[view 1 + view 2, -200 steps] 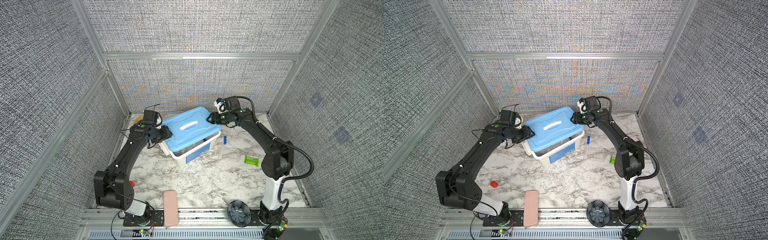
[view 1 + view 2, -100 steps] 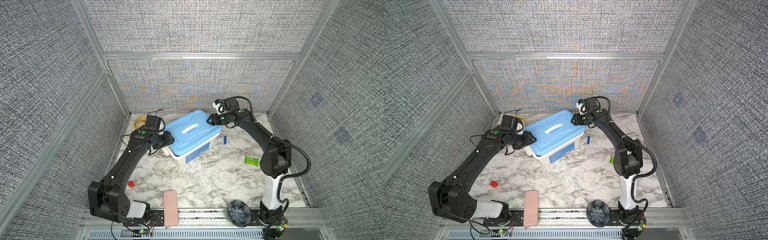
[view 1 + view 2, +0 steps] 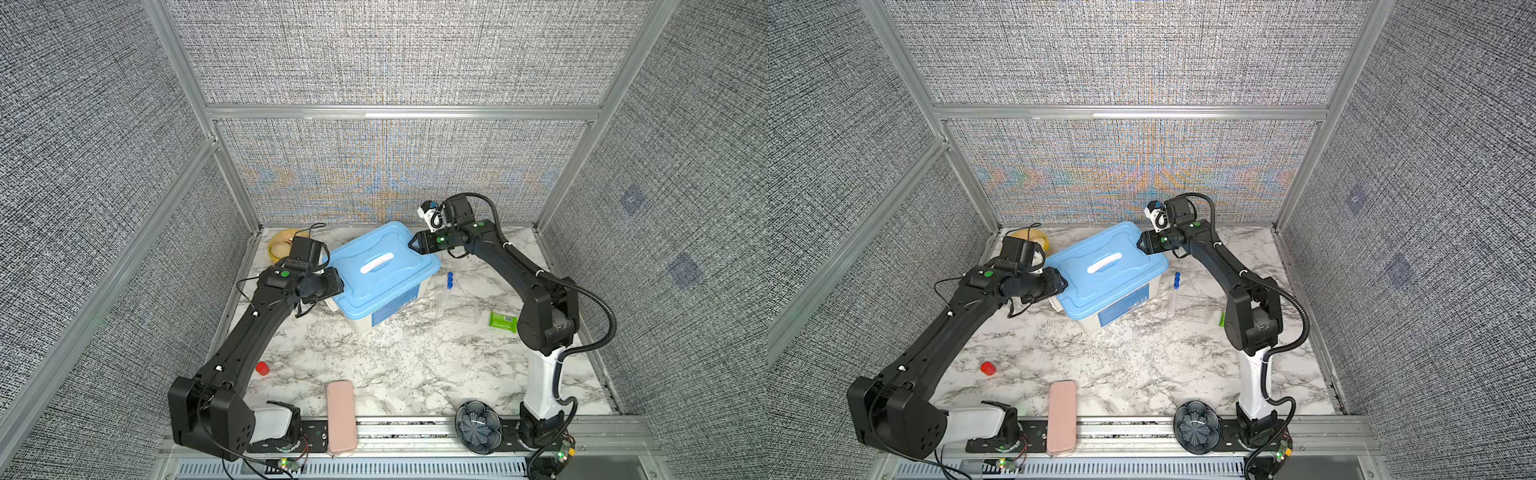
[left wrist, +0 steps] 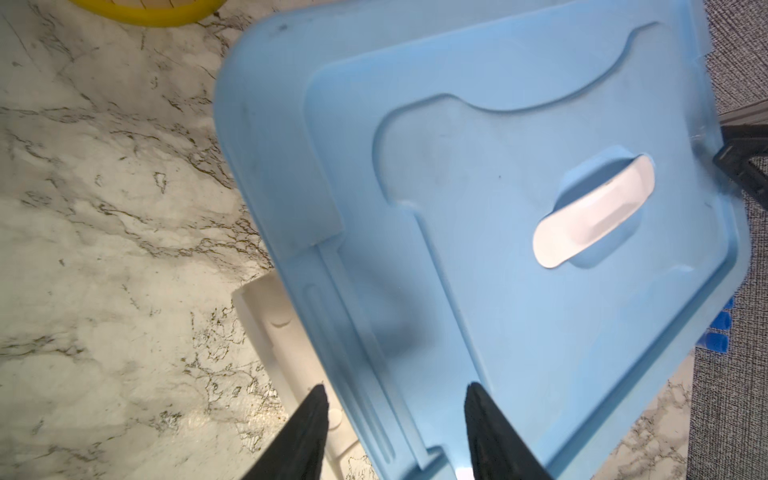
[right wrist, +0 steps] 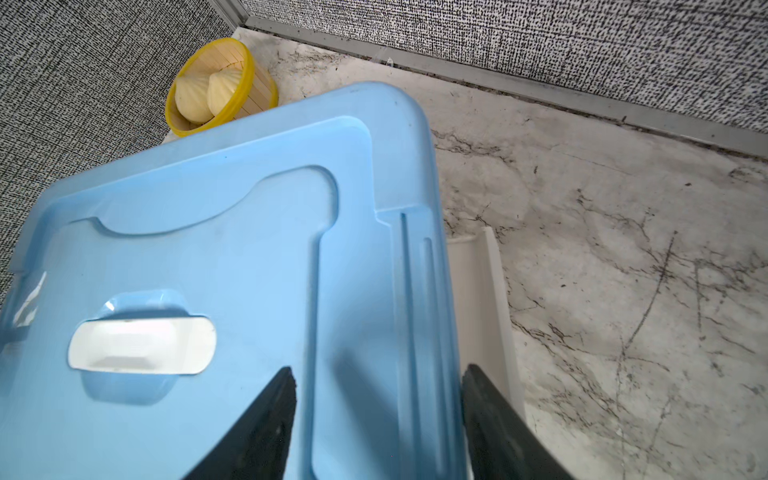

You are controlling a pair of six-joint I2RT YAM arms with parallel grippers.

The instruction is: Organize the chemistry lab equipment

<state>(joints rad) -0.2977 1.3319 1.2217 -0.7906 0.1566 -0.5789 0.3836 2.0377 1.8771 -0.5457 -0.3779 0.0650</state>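
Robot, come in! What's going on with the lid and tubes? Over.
Left gripper and right gripper grip opposite ends of blue lid. Lid askew over bin, covering it. Blue-capped tubes lie beside bin.

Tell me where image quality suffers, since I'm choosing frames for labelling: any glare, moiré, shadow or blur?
In both top views, rainbow moiré ripples across the back wall. In the left wrist view, a soft shadow falls on the blue lid. In the right wrist view, glare streaks glint on the lid beside the white handle.
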